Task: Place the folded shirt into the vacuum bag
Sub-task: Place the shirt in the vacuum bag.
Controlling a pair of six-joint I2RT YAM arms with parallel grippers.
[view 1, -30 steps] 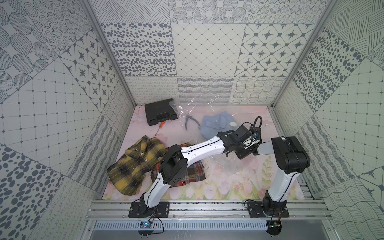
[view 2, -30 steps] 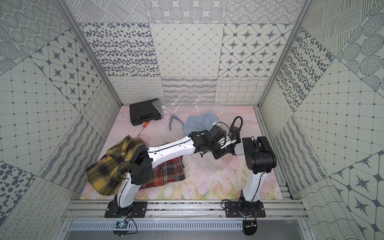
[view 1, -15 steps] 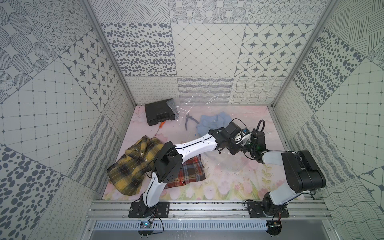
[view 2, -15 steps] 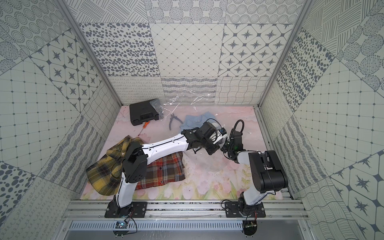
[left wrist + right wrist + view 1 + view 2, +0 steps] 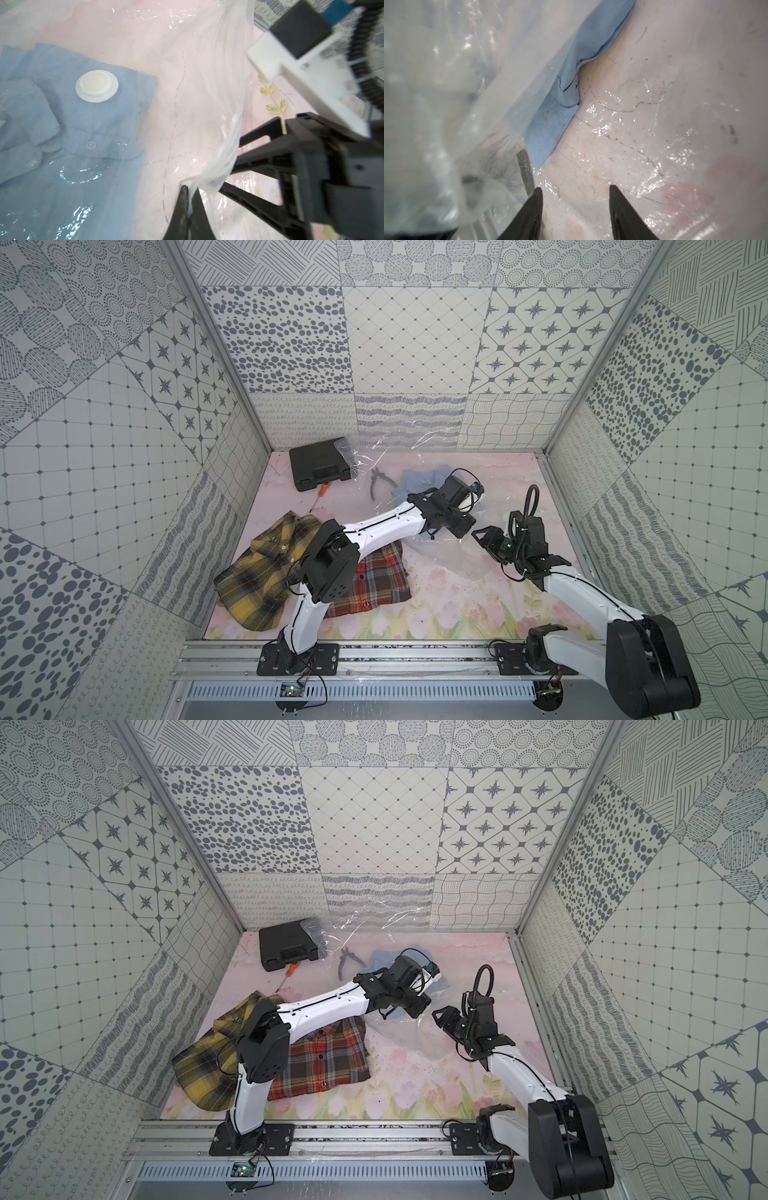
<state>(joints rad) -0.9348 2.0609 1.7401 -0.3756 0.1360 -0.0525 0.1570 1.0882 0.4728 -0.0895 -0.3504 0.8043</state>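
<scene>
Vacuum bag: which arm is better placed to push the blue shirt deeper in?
Right, probably. The right gripper is open and empty, pointing at the shirt from the bag mouth. The left gripper is shut on the bag's edge, holding it up.

Pink floral tabletop: black case, pliers, orange screwdriver, yellow plaid shirt, red plaid shirt, clear vacuum bag.
</scene>
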